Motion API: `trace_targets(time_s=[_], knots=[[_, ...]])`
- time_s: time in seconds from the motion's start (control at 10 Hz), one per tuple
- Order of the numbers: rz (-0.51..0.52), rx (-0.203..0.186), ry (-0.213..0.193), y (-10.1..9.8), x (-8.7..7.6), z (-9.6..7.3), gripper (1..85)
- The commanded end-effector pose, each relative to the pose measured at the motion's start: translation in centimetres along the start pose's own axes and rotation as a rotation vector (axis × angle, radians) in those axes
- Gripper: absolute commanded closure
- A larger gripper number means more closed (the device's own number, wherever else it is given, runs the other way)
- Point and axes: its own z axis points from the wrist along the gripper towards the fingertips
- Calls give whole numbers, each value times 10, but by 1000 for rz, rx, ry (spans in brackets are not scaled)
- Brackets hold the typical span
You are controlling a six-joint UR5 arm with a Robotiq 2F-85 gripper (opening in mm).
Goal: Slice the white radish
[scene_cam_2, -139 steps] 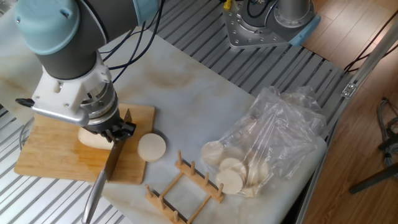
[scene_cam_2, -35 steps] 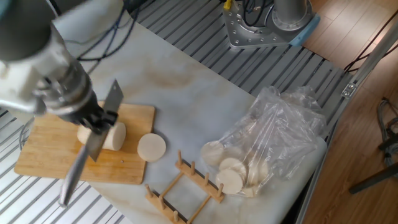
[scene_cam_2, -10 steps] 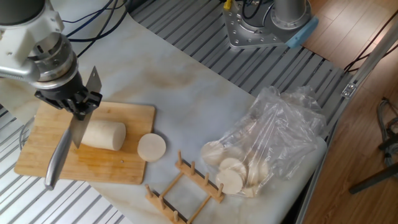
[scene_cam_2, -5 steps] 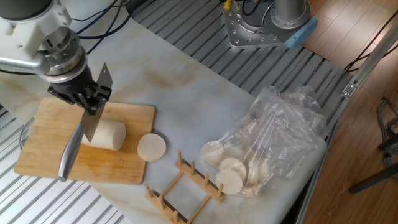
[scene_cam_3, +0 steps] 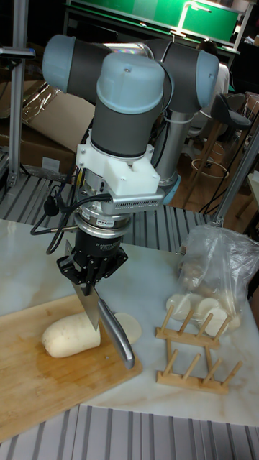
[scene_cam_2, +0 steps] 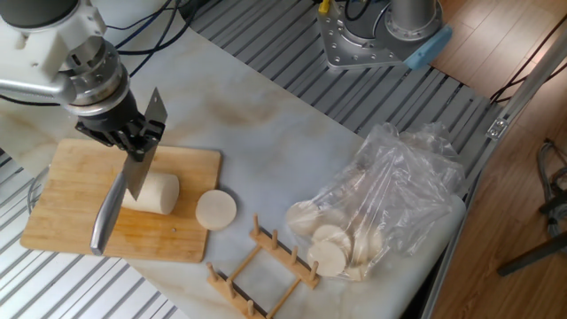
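**op:** Wood board (scene_cam_2: 62,217) on the table (scene_cam_2: 292,142), white radish (scene_cam_2: 152,192) lying on it with its flat cut end facing the loose slice (scene_cam_2: 216,210) just off the board's edge. My claw (scene_cam_2: 127,135) is clamped on the knife (scene_cam_2: 124,190) up near the top of the blade, handle hanging down toward me.

**reply:** what changed since a sec ago?

**op:** I swung the arm back in. A second ago the blade sat over the radish's rounded end; now it's across the radish, closer to the cut end. From the tall view the knife (scene_cam_3: 101,320) looks just above or barely touching the radish (scene_cam_3: 70,336), can't tell which.

**reply:** so next slice?

**op:** I reckon so, lined up but not cut yet. The bag (scene_cam_2: 390,204) of slices and the little rack (scene_cam_2: 257,266) are well clear.
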Motion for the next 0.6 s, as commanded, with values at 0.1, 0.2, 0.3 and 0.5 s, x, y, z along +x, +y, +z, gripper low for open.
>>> trace_targets(time_s=[0.1, 0.2, 0.3, 0.5], knots=[[25, -33, -21, 4, -9, 11, 843], [31, -35, -24, 4, -10, 12, 843], [33, -30, -25, 2, -10, 13, 843], [32, -36, -36, 2, -13, 17, 843]])
